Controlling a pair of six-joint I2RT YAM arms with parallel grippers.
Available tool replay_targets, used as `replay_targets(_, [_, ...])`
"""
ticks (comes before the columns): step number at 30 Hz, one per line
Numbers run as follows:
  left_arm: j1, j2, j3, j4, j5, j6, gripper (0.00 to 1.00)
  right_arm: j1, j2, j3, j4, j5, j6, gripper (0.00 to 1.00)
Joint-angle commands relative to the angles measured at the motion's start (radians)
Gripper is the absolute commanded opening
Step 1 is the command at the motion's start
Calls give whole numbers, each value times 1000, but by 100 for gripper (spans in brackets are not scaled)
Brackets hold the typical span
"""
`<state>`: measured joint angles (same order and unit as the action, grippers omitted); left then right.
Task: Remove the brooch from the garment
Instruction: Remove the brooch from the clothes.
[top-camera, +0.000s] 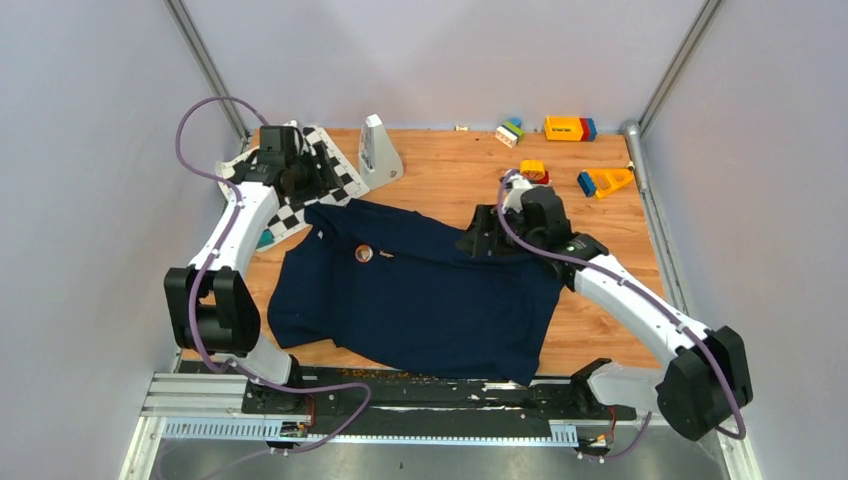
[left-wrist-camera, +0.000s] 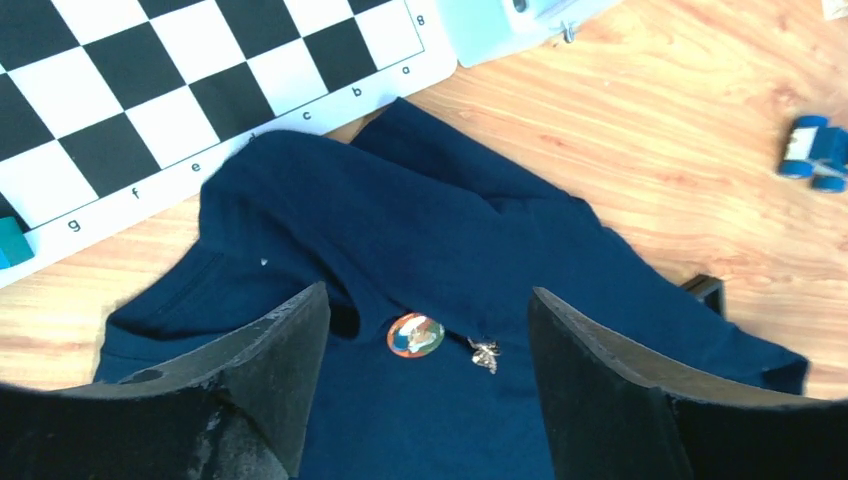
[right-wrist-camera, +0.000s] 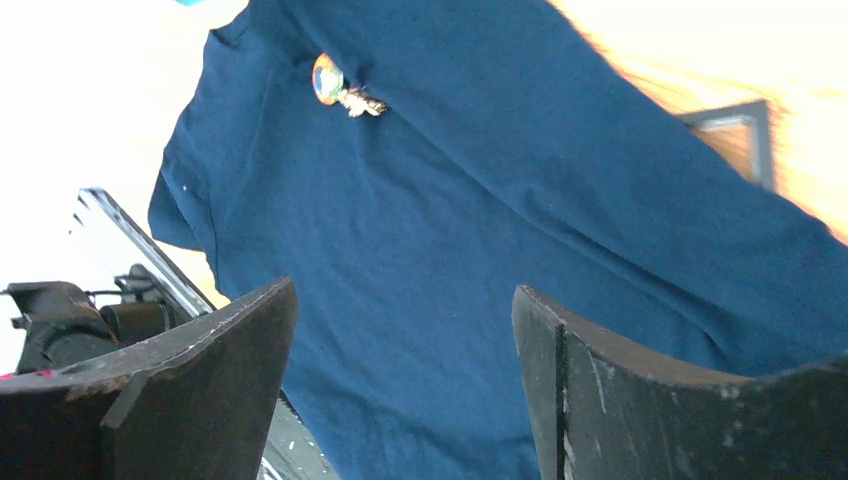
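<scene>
The dark navy garment lies spread on the wooden table. Near its collar a small golden metal brooch is pinned, right beside a round orange-and-blue badge; both also show as the brooch and badge in the right wrist view. My left gripper hovers open over the collar, with both pins between and beyond its fingers, touching nothing. Over the garment's upper part, right of its middle, my right gripper hangs open above the cloth, empty. In the top view the left gripper is at the collar and the right gripper over the upper part, right of the middle.
A black-and-white chequered mat lies under the collar at the back left, with a teal block by it. A white wedge-shaped object stands behind. Several toy blocks are scattered at the back right. Side walls close in.
</scene>
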<state>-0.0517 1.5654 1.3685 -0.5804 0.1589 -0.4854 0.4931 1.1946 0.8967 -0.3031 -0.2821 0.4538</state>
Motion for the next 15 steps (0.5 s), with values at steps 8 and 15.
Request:
replay_targets(8, [-288, -170, -261, 139, -218, 50, 72, 205, 313, 82, 194, 71, -174, 79])
replay_targets(15, [-289, -277, -506, 362, -180, 16, 70, 262, 542, 194, 321, 128, -234, 73])
